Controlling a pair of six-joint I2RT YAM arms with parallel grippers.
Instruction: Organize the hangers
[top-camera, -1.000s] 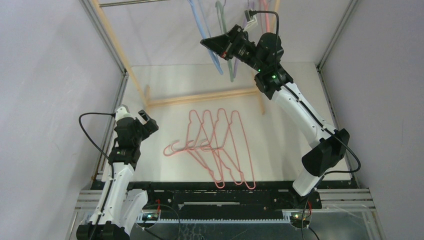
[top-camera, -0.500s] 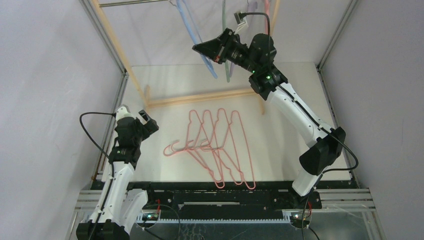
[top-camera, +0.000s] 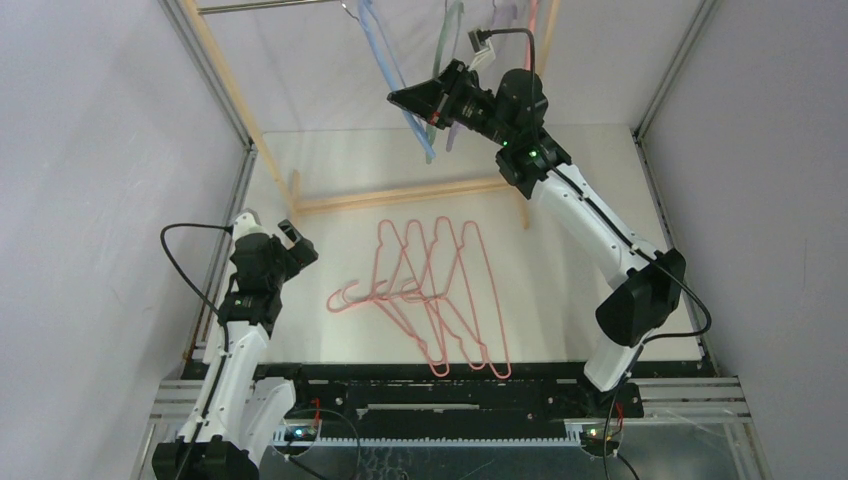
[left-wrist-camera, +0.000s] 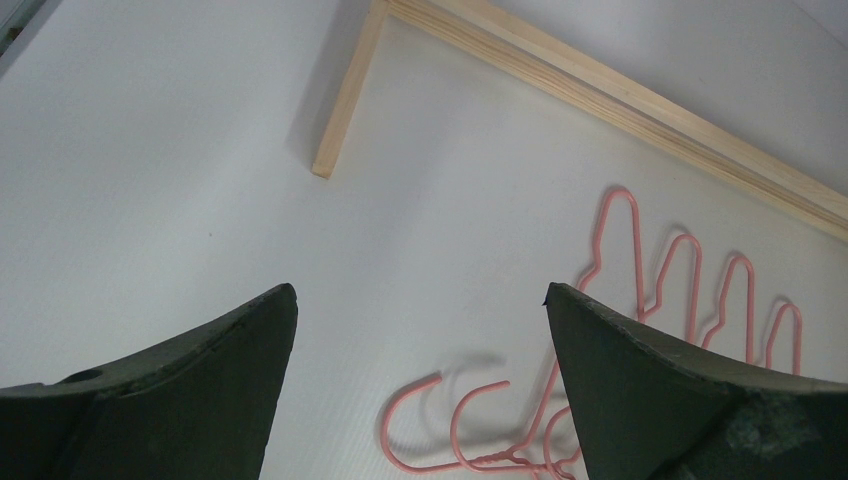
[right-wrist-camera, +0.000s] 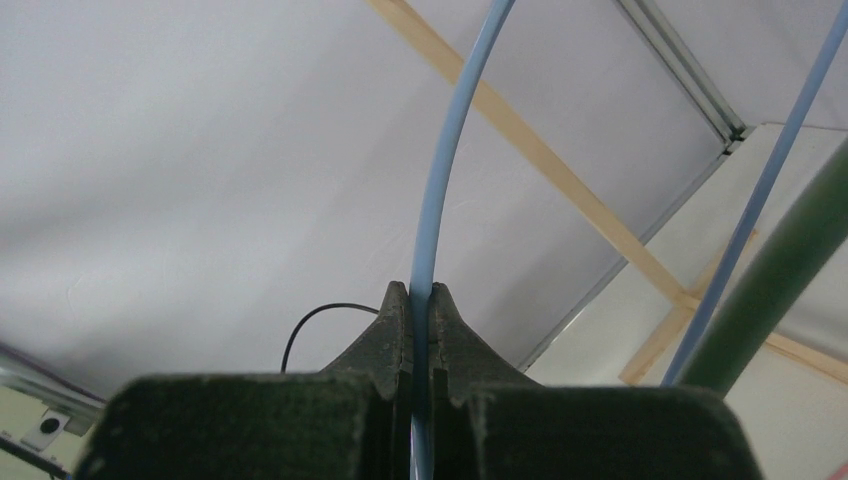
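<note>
Several salmon-pink hangers (top-camera: 440, 290) lie overlapped on the white table, hooks pointing left. In the left wrist view their hooks (left-wrist-camera: 400, 440) sit between and below my fingers. My left gripper (top-camera: 285, 240) (left-wrist-camera: 420, 295) hovers open left of them, holding nothing. High at the back, my right gripper (top-camera: 398, 97) (right-wrist-camera: 420, 290) is shut on the thin wire of a blue hanger (top-camera: 380, 50) (right-wrist-camera: 450, 150) that hangs from the rack. A green hanger (top-camera: 445, 40) (right-wrist-camera: 790, 270), a lavender one (top-camera: 452, 135) and a pink one (top-camera: 532, 20) hang beside it.
The wooden-framed rack stands at the back, its base bar (top-camera: 400, 195) (left-wrist-camera: 600, 95) crossing the table and its metal rail (top-camera: 270, 5) on top. A wooden upright (top-camera: 235, 100) slants along the left. Metal cage posts (top-camera: 670, 70) frame both sides.
My right gripper has moved left and slightly down with the blue hanger, and the hanging hangers have swung left with it. The left arm has not moved.
</note>
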